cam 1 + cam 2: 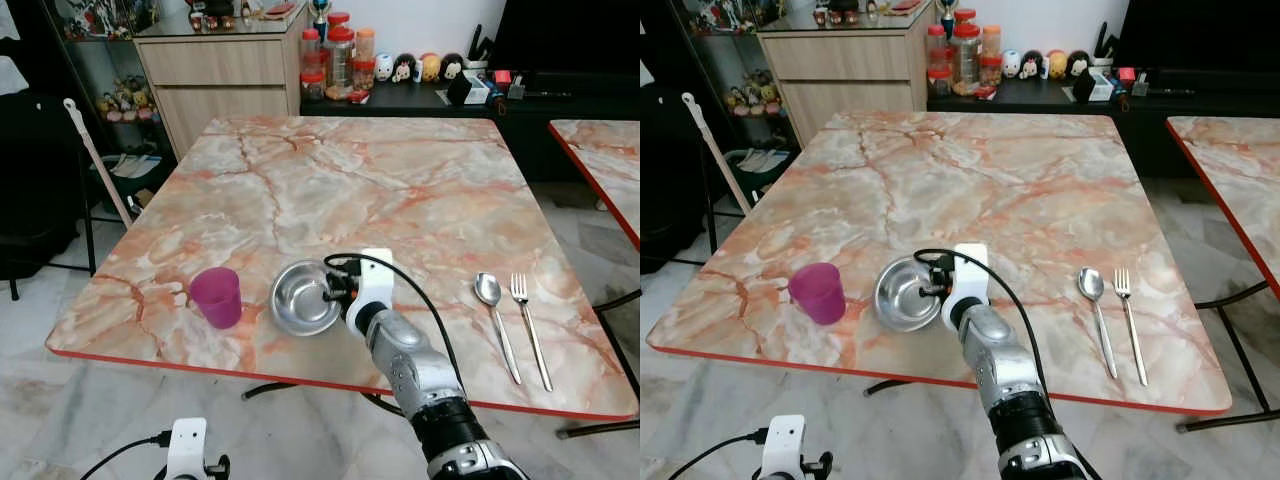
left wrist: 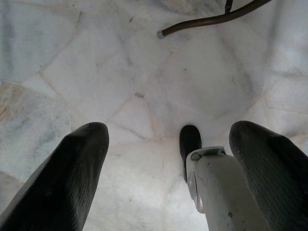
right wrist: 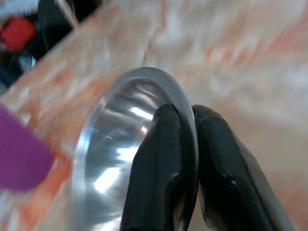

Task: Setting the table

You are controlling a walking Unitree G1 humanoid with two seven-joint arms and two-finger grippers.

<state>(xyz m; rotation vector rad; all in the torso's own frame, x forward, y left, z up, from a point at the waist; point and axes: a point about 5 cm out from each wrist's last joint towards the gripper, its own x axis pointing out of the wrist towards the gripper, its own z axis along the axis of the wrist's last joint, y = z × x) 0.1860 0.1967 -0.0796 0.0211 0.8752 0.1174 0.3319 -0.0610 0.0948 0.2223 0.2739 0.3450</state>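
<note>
- The right gripper (image 3: 185, 159) is pinched on the rim of the steel bowl (image 1: 303, 297), one finger inside and one outside, with no gap beyond the thickness of the rim.
- The bowl sits near the front edge of the marble surface (image 1: 400, 180), a little left of centre, and looks to be resting on the surface or only just off it; I cannot tell which.
- Just beside the bowl on its left stands a purple cup (image 1: 217, 296), upright and apart from it.
- Well to the right lie a spoon (image 1: 494, 318) and a fork (image 1: 530, 326), side by side, handles toward the robot.
- The left gripper (image 2: 168, 168) hangs low over the pale floor (image 2: 120, 72) with its fingers spread wide and nothing between them.
- By my reading the setting is well along: cup, bowl and cutlery are all on the surface at one place.
- What seems left is to settle the bowl in its final spot, perhaps nearer the cutlery, and release it.
</note>
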